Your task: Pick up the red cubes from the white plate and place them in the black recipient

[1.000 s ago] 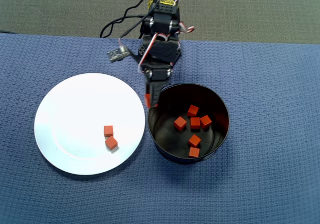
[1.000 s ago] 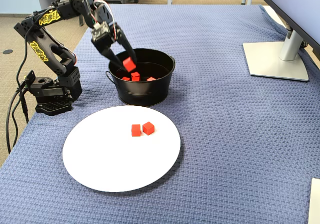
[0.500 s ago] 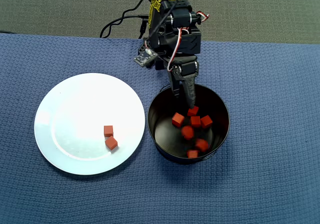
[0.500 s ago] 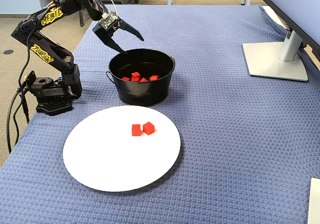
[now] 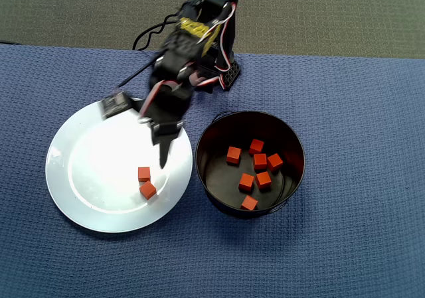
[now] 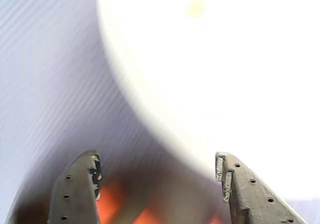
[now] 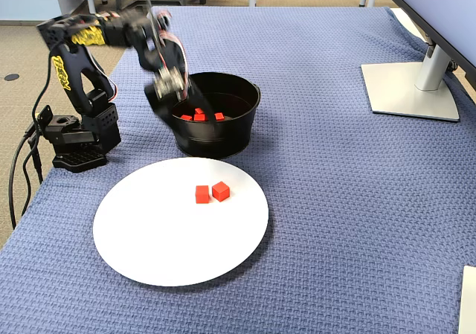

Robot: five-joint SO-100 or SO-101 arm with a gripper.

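Gripper [image 5: 162, 157] above the white plate's [image 5: 80, 178] right side — jaws apart, empty.
2 red cubes [image 5: 146, 182] on plate; 7 in the black pot [image 5: 219, 198].

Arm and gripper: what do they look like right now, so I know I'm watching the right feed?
The arm is black with yellow lettering on its links, and red, white and black wires loop along it. Black cables trail from its base. The gripper has two dark, tapering fingers dotted with small holes, with ridged inner pads.
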